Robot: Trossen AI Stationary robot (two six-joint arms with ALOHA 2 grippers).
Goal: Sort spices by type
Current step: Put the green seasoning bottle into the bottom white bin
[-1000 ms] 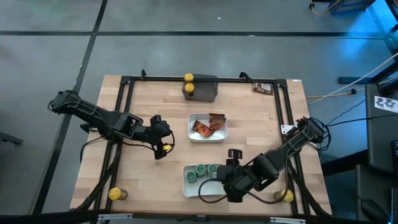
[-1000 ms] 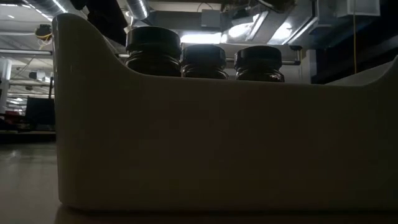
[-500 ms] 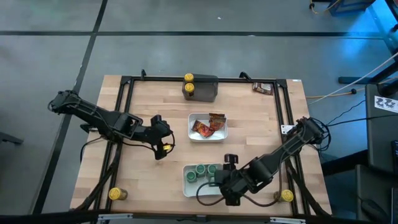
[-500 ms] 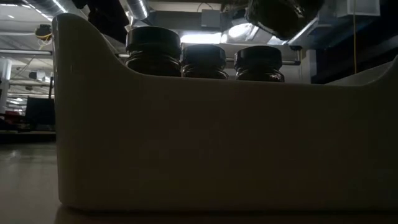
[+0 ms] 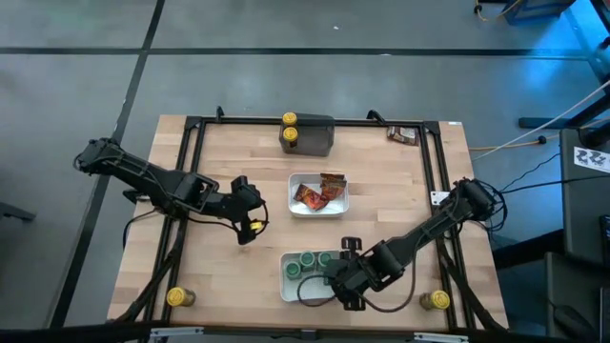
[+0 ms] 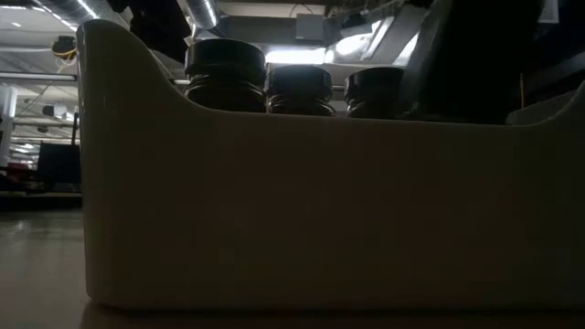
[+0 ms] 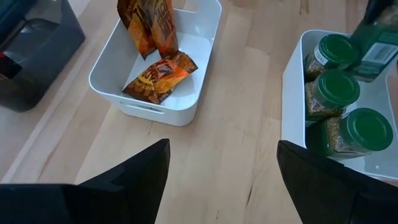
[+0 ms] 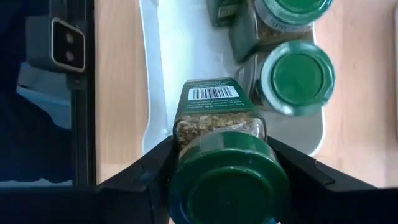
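A white tray (image 5: 289, 283) near the table's near edge holds three green-lidded jars (image 5: 312, 260). My right gripper (image 5: 337, 283) is over this tray's right part, shut on a fourth green-lidded jar (image 8: 215, 118). In the low view its dark shape (image 6: 466, 64) dips behind the tray's rim beside the jars' lids (image 6: 299, 78). My left gripper (image 5: 250, 221) waits open over bare wood to the left of the middle tray (image 5: 344, 202), which holds orange-brown sachets (image 5: 317, 193). Yellow-lidded jars stand in the grey bin (image 5: 289, 120) and at the near corners (image 5: 175, 297), (image 5: 438, 300). My right gripper pinches the green-lidded jar between its two fingers (image 8: 155, 169), one on each side of the upper body (image 8: 186, 134) just below the lid (image 8: 229, 177). It comes from above, with the lid toward the wrist and the base toward the tray floor. Whether the base touches the floor I cannot tell.
A dark grey open bin sits at the far edge. One sachet (image 5: 402, 134) lies loose at the far right corner. A black frame (image 5: 195, 171) runs along the table's sides. Bare wood shows between the two trays (image 7: 242, 124).
My right gripper has carried the green-lidded jar almost straight down, over the near tray's right part. In the low view its dark shape has dropped behind the rim. The left arm has kept still.
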